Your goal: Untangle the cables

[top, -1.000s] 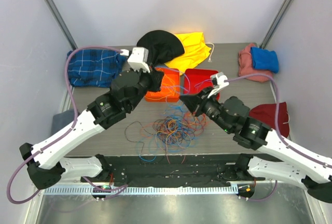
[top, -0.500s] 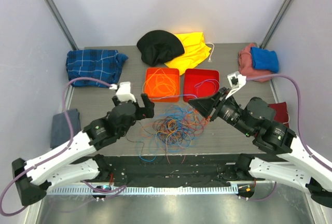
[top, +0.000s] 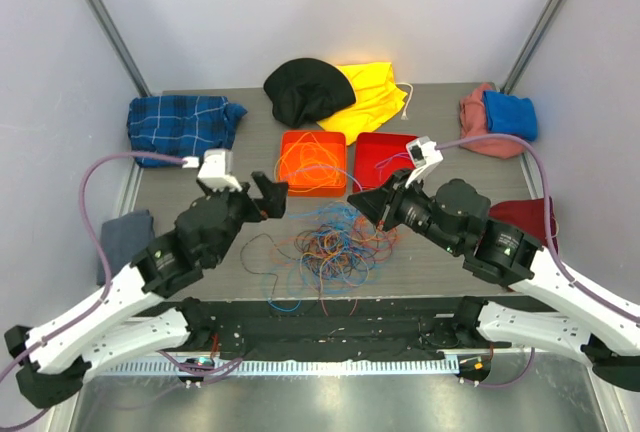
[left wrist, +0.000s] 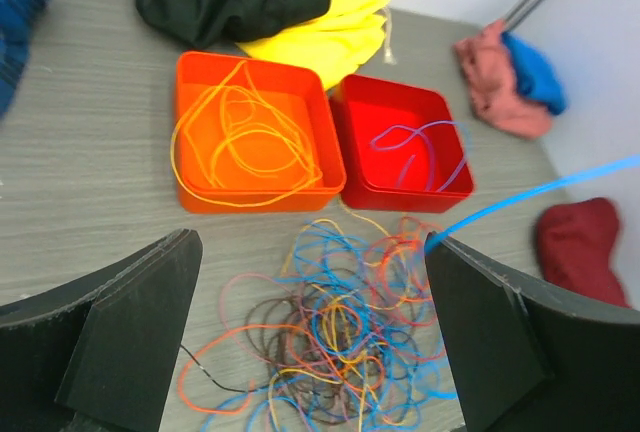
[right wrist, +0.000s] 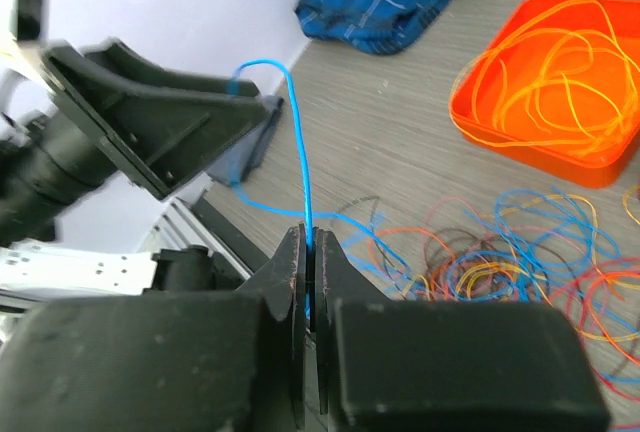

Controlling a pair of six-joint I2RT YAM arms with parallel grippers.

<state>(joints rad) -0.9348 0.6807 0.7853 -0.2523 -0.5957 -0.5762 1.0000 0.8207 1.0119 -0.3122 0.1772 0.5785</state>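
Observation:
A tangle of blue, orange, yellow and brown cables [top: 333, 252] lies on the table just in front of the trays. My right gripper [top: 356, 198] hangs over the tangle's right side, shut on a blue cable [right wrist: 301, 162]. That cable rises out of the jaws of the right gripper [right wrist: 310, 244] and arcs left. My left gripper [top: 269, 195] hovers left of the tangle, open and holding nothing. In its wrist view the tangle [left wrist: 345, 337] lies between the wide-spread fingers [left wrist: 130, 337]. An orange tray [top: 284, 184] holds orange and yellow cable. The red tray [top: 368, 179] holds a purple cable [left wrist: 410, 142].
Cloths ring the work area: blue plaid [top: 182, 127] at the back left, black [top: 305, 87] and yellow [top: 372, 97] behind the trays. A pink and blue pile [top: 497, 117] lies back right, dark red [top: 520, 220] right, grey [top: 122, 240] left.
My left gripper has pulled back from the orange tray toward the near left and opened. The right gripper stays shut on the blue cable, having shifted right and then back.

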